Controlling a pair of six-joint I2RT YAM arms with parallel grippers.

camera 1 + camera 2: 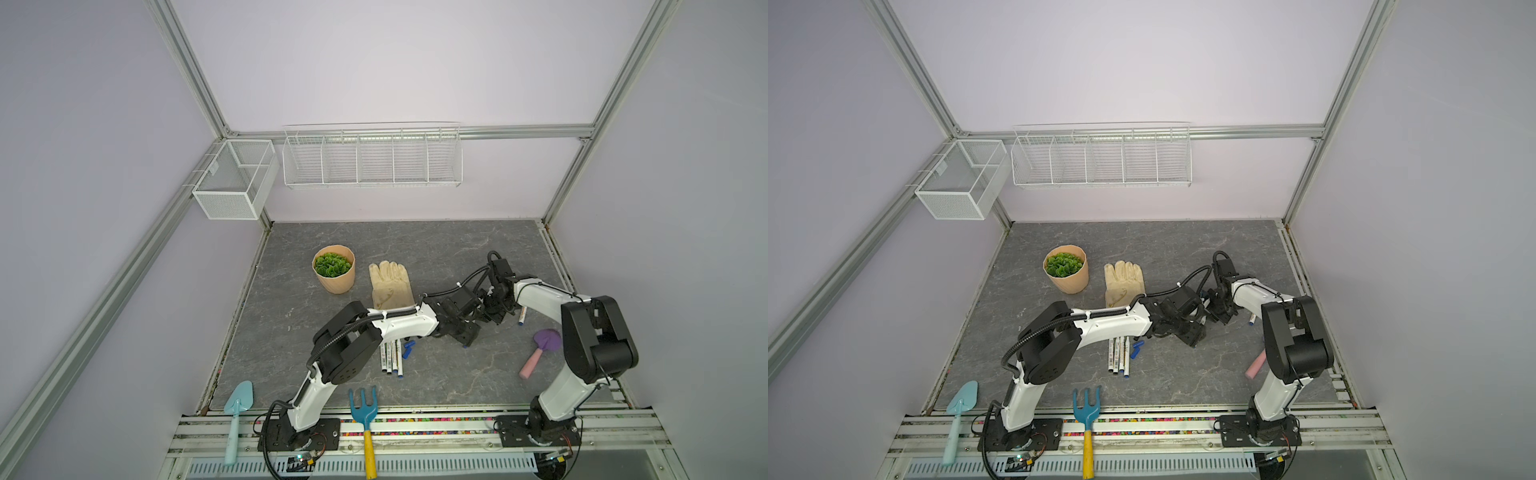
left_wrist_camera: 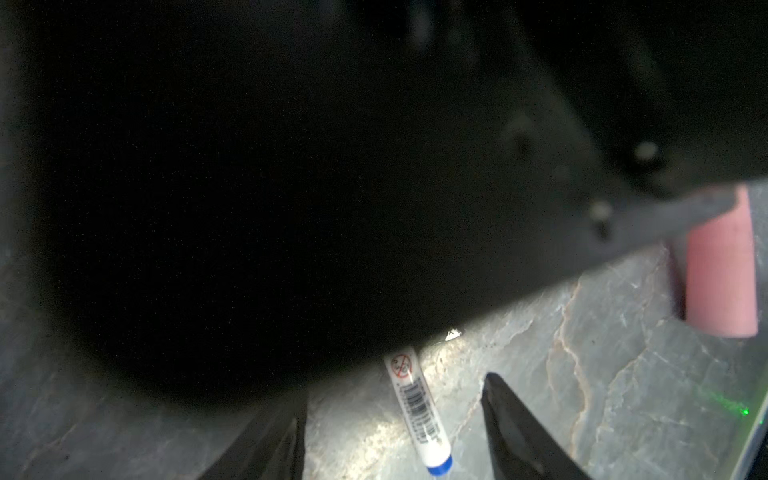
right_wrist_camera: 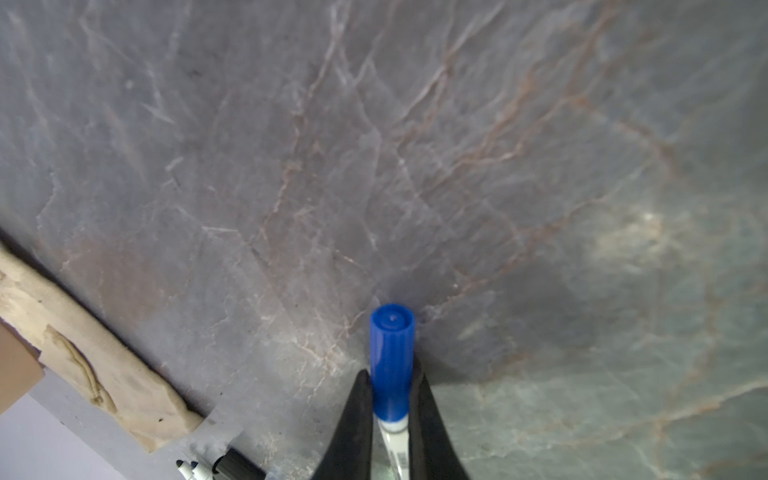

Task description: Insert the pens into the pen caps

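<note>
A blue-capped pen (image 3: 392, 345), aimed cap-first at the grey table (image 3: 540, 166) near the glove (image 3: 104, 374), is clamped by the right gripper (image 3: 390, 372), while the left gripper (image 2: 395, 399) gapes wide around the body of that same pen (image 2: 417, 409) and would best back straight away, without nudging it.

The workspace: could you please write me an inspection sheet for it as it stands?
Surface: grey marbled tabletop, no spills seen.
Job's things: grouped pens with a loose blue cap beside them; a lone pen near the right arm.
Clutter: plant pot, glove, purple trowel, blue trowel, hand fork.
End effectors: left end effector open, around the pen held by the right one; right end effector shut on a capped pen.
Cables: black hoses along both arms, no snag seen.
Surroundings: two wire baskets, lilac walls, aluminium frame.
</note>
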